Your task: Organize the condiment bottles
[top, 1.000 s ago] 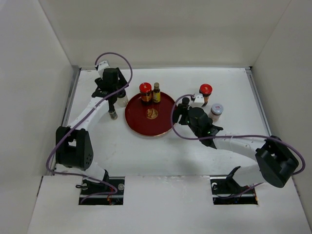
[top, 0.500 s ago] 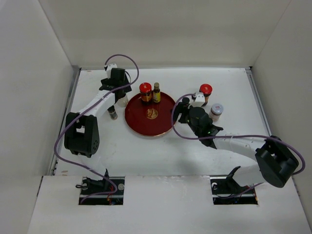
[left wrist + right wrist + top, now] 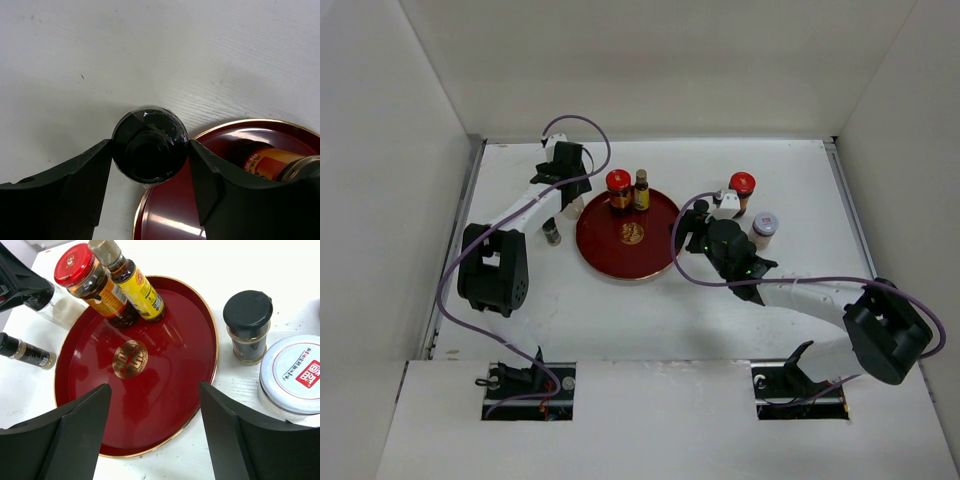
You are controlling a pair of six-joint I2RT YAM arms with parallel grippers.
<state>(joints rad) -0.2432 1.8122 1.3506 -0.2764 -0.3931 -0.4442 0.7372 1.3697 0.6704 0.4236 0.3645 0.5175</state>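
Note:
My left gripper (image 3: 150, 152) is shut on the black cap of a white bottle (image 3: 150, 131) that stands just off the left rim of the round red tray (image 3: 280, 130). In the top view the left gripper (image 3: 569, 198) is at the tray's far left. A red-capped jar (image 3: 82, 271) and a slim amber bottle (image 3: 134, 286) stand on the tray's far side. My right gripper (image 3: 155, 390) is open and empty over the tray's near right part. A black-capped spice jar (image 3: 247, 325) and a silver-lidded jar (image 3: 295, 374) stand right of the tray. Another red-capped jar (image 3: 742, 190) stands farther back.
A small dark-capped spice jar (image 3: 552, 235) stands left of the tray (image 3: 620, 255), near the left arm's forearm. The tray's middle with its gold emblem (image 3: 129, 359) is bare. White walls close in the table on the left, back and right.
My left gripper and forearm have shifted right toward the tray and its elbow has swung up the table. The bottles and my right arm have not moved.

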